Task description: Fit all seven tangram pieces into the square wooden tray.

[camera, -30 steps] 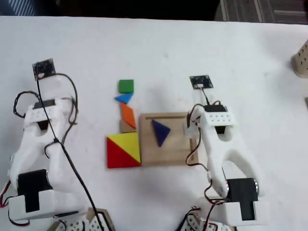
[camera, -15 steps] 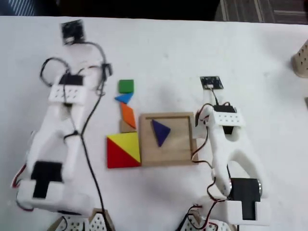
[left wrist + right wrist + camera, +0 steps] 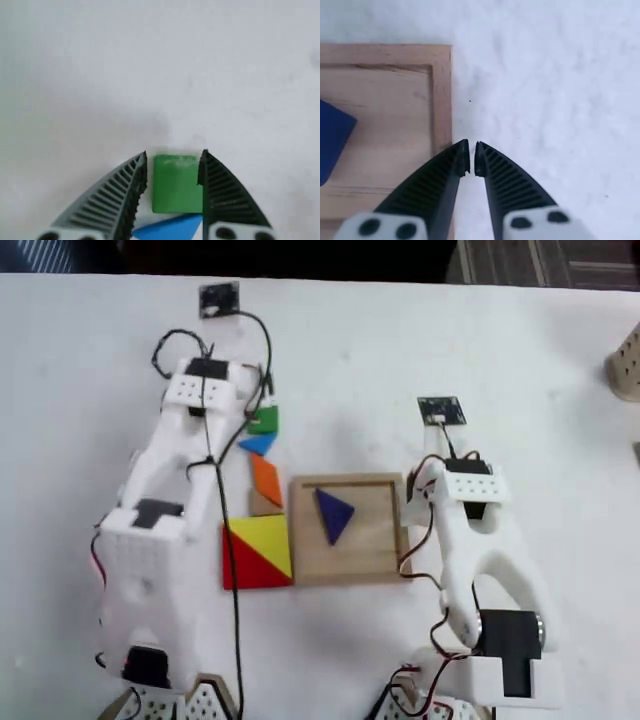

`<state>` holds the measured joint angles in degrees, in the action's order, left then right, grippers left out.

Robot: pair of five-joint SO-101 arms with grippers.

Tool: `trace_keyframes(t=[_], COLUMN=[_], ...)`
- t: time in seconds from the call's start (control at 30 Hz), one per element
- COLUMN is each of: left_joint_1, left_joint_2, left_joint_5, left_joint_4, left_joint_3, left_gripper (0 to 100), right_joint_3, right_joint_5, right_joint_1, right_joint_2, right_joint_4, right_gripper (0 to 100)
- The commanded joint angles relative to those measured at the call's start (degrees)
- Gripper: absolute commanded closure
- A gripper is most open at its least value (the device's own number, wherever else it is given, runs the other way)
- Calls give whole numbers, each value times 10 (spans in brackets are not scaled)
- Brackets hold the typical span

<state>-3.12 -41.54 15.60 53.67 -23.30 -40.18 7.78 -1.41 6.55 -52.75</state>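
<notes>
left claw [image 3: 173, 156] hangs low over the white table [image 3: 520, 360], jaws set wide with one ribbed finger on each side of the green square [image 3: 177, 185]. there's a sliver of table showing between the square and one finger; the other finger sits right against its edge, though i can't tell if it's touching. the square lies flat on the table, and a light blue triangle [image 3: 167, 227] lies just beside it, on the side nearer the wrist.

from the high view, the loose pieces run in a line towards the square wooden tray [image 3: 345, 575]: green square, light blue triangle, orange parallelogram [image 3: 266, 478], then a tan piece [image 3: 264, 503] tucked against the tray's far left corner. the yellow triangle [image 3: 265, 538] and red triangle [image 3: 243, 565] lie together as one square, the yellow one tight to the tray's left rim.

inside the tray, one dark blue triangle [image 3: 333, 513] lies flat near the middle.

right claw [image 3: 471, 151] sits just outside the tray's right rim, over bare table, jaws narrow with a thin slit between the tips and nothing in them.
</notes>
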Motion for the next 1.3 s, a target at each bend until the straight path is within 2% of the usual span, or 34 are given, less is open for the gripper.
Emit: trace_keyframes(t=[0.0, 0.2, 0.47, 0.67, 0.8, 0.93, 1.13, 1.27], left_joint_1=[-17, -32, -58, -22, -3, 2, 33, 30], left_joint_2=[-26, -40, -39, -26, 26, 113, 310, 433], left_joint_5=[2, -21, -11, -11, -16, -38, -40, -40], left_joint_4=[3, 28, 131, 187, 222, 200, 80, 14], left_joint_3=[-53, -56, -53, -52, 5, 125, 335, 457], left_gripper=[823, 820, 823, 823, 823, 823, 823, 823], right_joint_3=[8, 7, 7, 7, 7, 5, 5, 4], right_joint_5=[7, 7, 7, 7, 7, 7, 7, 7], right_joint_1=[0, 0, 0, 0, 0, -9, -12, -12], right_joint_2=[27, 24, 22, 22, 22, 22, 22, 22], right_joint_4=[5, 6, 7, 7, 7, 7, 7, 12], right_gripper=[976, 977, 977, 977, 977, 976, 976, 976])
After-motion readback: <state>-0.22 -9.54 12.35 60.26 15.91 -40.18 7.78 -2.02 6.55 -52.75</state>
